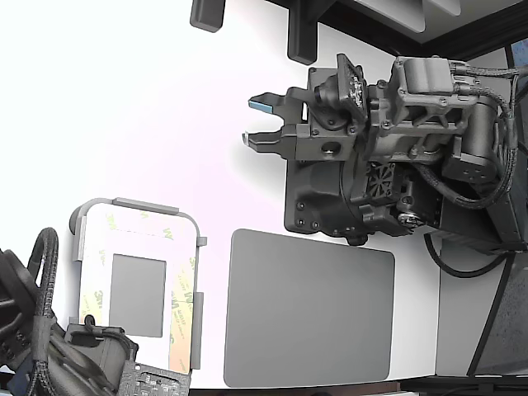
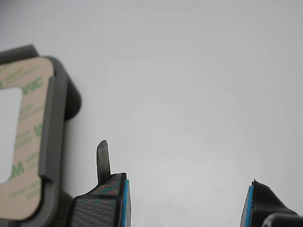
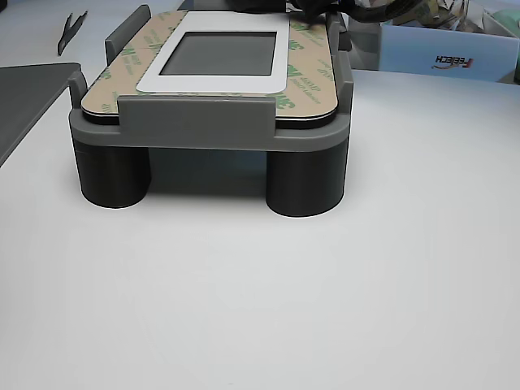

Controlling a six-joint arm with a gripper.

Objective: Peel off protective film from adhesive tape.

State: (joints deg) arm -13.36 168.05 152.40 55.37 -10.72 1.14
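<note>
Exterior view, left to right: one gray fixture (image 1: pixel 136 285) carrying the protective film (image 1: pixel 177 309) border, lower edge hidden by a second arm (image 1: pixel 49 346); one gray mat (image 1: pixel 309 307); one gripper (image 1: pixel 257 122), jaws apart, empty. Tape beneath film indistinguishable.

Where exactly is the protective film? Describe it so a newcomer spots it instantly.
On the white table, find the gray fixture at the exterior view's lower left. The protective film is the cream border on top of it, printed with green 3M logos, unlike the plain gray mat lying flat beside it.
</note>
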